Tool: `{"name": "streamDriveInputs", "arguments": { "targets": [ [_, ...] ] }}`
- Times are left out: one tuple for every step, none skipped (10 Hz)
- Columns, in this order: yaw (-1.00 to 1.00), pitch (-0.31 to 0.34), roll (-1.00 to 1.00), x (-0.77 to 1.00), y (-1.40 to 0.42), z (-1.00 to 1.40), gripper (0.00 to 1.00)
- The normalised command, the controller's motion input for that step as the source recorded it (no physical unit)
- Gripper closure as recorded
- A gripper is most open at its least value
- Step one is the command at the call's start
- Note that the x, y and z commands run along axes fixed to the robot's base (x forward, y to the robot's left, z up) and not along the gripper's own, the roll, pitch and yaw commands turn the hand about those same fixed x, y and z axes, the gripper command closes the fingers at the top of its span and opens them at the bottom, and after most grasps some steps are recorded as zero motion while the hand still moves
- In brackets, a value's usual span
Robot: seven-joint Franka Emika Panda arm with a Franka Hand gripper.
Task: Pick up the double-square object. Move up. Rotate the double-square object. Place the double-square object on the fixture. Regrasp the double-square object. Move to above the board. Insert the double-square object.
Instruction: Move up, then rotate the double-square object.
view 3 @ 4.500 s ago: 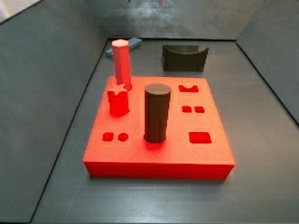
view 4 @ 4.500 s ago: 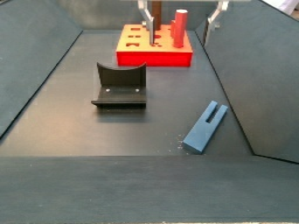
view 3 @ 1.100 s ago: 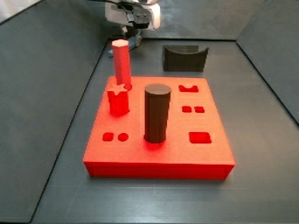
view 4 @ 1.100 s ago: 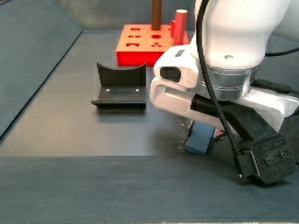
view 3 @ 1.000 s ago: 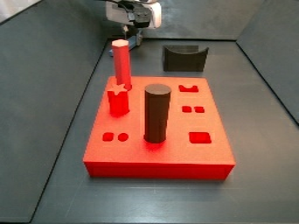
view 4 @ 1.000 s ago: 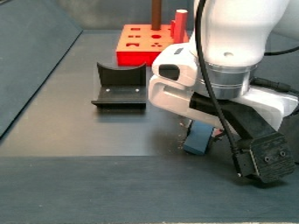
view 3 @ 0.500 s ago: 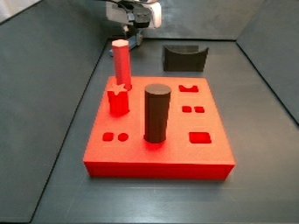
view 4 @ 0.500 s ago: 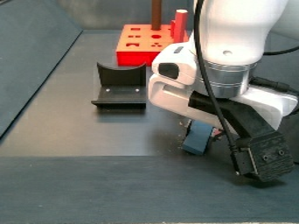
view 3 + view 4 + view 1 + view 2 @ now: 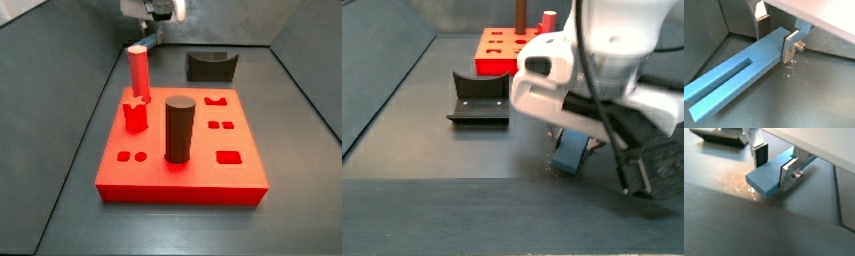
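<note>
Blue-grey and long, the double-square object (image 9: 737, 82) is held just above the dark floor, well apart from the fixture (image 9: 478, 97) and the red board (image 9: 510, 52). The gripper (image 9: 774, 36) is low over one end of it, and in both wrist views the silver fingers (image 9: 789, 174) stand on the two long sides of the bar, pressed against it, so they appear clenched on the bar. The grasp is near the end, probably so that the long part stays free for the later rotation. The bar looks already lifted a little; its lower edge seems to be clear of the floor.
</note>
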Motion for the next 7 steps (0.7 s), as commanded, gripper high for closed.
{"name": "streamDriveInputs", "arguments": {
  "targets": [
    [-0.03,0.093,0.05,-0.04,-0.02,0.45,1.0],
    [-0.02,0.129,0.06,-0.01,-0.01,0.29,1.0],
    [0.0,0.0,0.0,0.08,-1.0,0.49,1.0],
    [0.01,-0.002,0.02,0.08,-1.0,0.46,1.0],
    [0.02,0.016,0.06,0.06,-1.0,0.43,1.0],
    [0.02,0.044,0.09,0.04,-1.0,0.41,1.0],
    [0.02,0.062,0.09,0.04,-1.0,0.39,1.0]
  ]
}}
